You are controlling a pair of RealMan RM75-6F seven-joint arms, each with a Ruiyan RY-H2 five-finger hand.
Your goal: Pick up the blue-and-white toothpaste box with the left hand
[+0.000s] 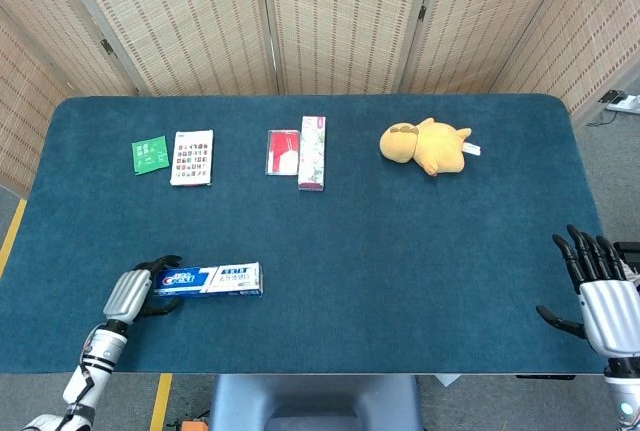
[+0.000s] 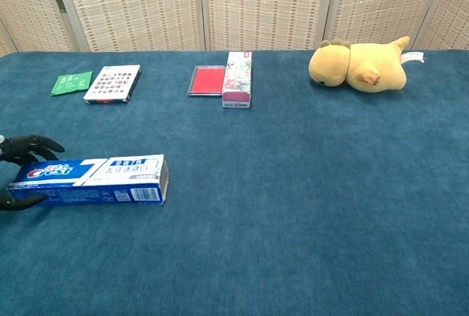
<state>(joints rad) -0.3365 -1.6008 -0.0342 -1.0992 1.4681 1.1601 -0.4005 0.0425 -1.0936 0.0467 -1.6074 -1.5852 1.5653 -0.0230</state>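
Note:
The blue-and-white toothpaste box [image 1: 208,278] [image 2: 91,179] lies flat on the blue table near the front left. My left hand [image 1: 140,288] [image 2: 22,169] straddles the box's left end. Its dark fingers [image 2: 38,144] reach over the far edge and the thumb [image 2: 16,201] lies along the near side. The fingers are still apart and the box rests on the cloth. My right hand [image 1: 598,286] hovers at the table's front right corner with its fingers spread, holding nothing. It shows only in the head view.
Along the back of the table [image 1: 400,251] lie a green packet [image 1: 150,153], a printed card pack [image 1: 192,157], a red case [image 1: 283,152], a floral box [image 1: 312,152] and a yellow plush toy [image 1: 425,145].

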